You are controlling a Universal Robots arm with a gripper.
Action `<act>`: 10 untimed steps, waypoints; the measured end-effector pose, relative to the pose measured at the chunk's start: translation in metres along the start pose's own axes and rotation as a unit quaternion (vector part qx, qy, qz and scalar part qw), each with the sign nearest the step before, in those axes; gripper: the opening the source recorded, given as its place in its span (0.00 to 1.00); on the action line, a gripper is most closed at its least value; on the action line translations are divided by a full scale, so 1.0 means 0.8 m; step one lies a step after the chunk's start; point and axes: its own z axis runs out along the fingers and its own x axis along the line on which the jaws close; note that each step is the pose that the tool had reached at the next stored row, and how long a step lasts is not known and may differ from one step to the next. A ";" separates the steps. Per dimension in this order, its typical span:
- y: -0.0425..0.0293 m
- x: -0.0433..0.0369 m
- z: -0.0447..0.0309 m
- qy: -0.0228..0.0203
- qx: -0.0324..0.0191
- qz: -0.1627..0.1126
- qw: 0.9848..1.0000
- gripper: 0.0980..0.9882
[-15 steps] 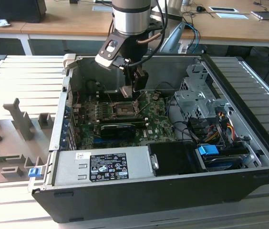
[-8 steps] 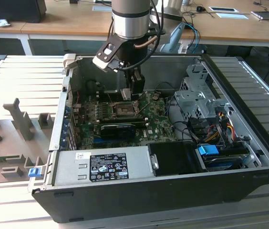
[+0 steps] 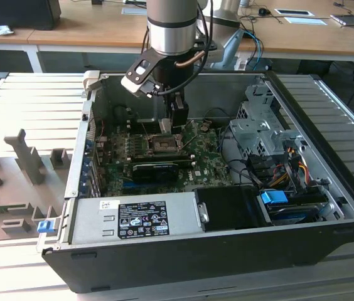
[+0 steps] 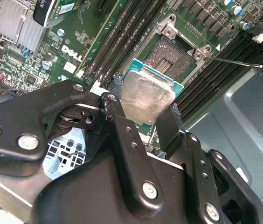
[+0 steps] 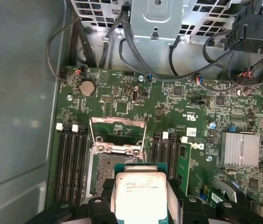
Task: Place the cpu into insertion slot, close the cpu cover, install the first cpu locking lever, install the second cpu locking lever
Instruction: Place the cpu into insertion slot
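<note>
Looking at the whole setup first: a big black pc case [image 3: 227, 257] lies open on the ribbed grey counter [image 3: 32, 100], with the arm reaching down into it. The power supply [image 3: 133, 216] along the near wall carries a black-and-white label, and there's print on the motherboard [image 3: 211, 163] too, but I'm not reading any of it off.

The hand [image 3: 178, 119] hangs over the middle of the board. In both wrist views its 2 black fingers [image 4: 122, 133] are clamped on opposite edges of the cpu [image 4: 145, 98]. The metal top faces the cameras, with a green rim showing round it. In the first wrist view there's some faint print on that top.

What matters, I reckon, is that the chip isn't in the insertion slot [image 5: 115, 170] yet. It looks held above the board, overlapping the slot's nearer edge. The bare slot lies just beyond it, toward the cpu cover [image 5: 118, 120], which stands swung open on the slot's far side. The chip's square, so no long axis to speak of, and its edges look roughly lined up with the slot's. 1 thin locking lever [image 4: 234, 60] sticks out free beside the slot.
</note>
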 end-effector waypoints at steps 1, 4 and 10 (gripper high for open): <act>0.0000 0.000 0.0006 0.000 0.000 0.000 1.000 0.49; -0.0001 0.000 0.0018 0.000 0.000 0.000 1.000 0.49; -0.0003 0.000 0.0046 0.000 0.000 0.000 1.000 0.49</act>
